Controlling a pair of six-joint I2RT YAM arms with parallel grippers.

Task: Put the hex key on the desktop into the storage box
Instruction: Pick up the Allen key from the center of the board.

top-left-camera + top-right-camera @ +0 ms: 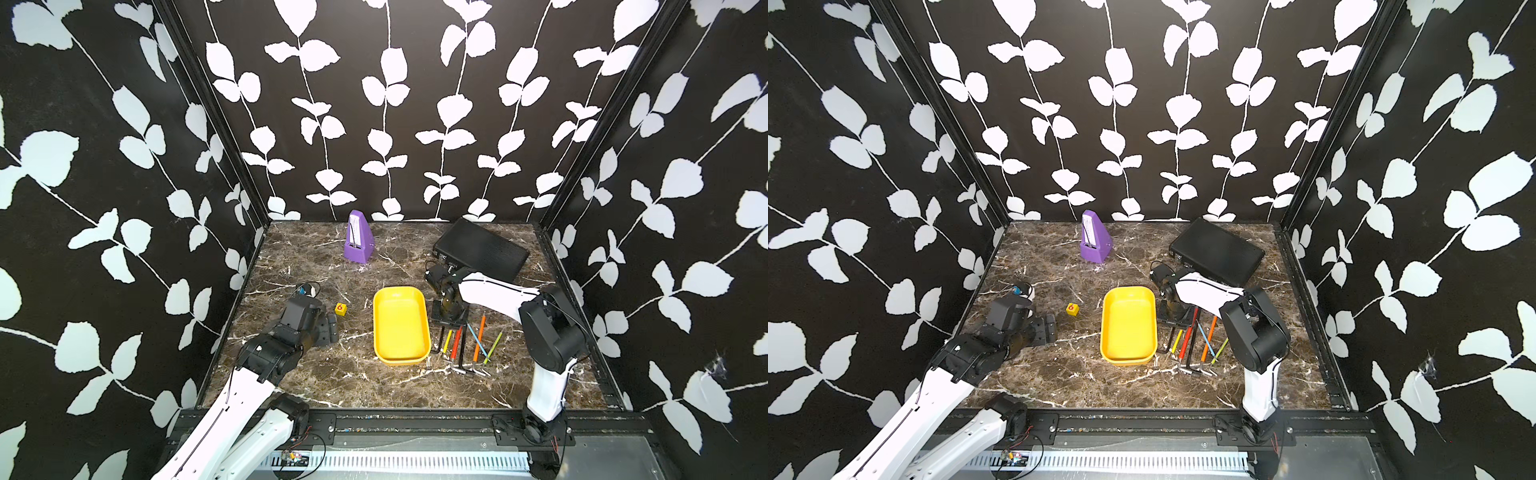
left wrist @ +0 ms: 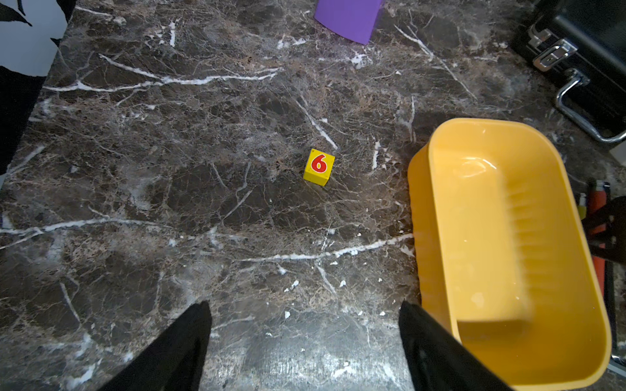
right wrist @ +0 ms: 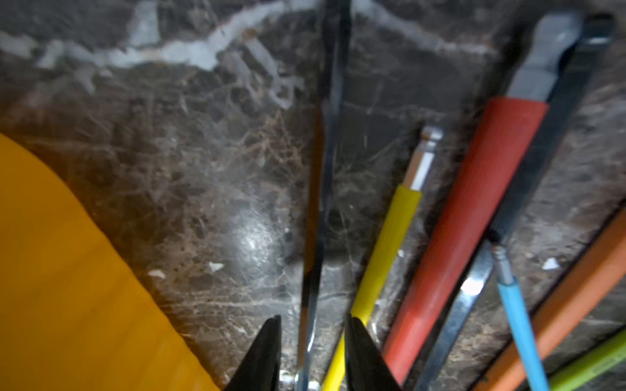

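1. The bench [image 1: 316,374], dark marble pattern, carries everything.
2. The storage box [image 1: 401,360], a shallow yellow tray, sits mid-bench and is empty. Its long axis runs 12 to 6 in both top views.
3. The left gripper [image 2: 305,308] rests at the box's 9 o'clock, jaws wide apart and holding nothing.
4. The right gripper [image 3: 313,333] points down at the box's 3 o'clock and belongs to the nearer arm. Its jaws stand narrowly apart with a gap either side of one key, so nothing is gripped yet.
5. A fan of hex keys [image 1: 480,337] lies flat there. Shafts run roughly 12 to 6, bent ends at 6 o'clock.
6. The hex key [image 3: 327,169] between the jaws is thin bare steel, nearest the box, directly beneath the gripper. A yellow-sleeved key [image 3: 382,254] lies just beside one finger.
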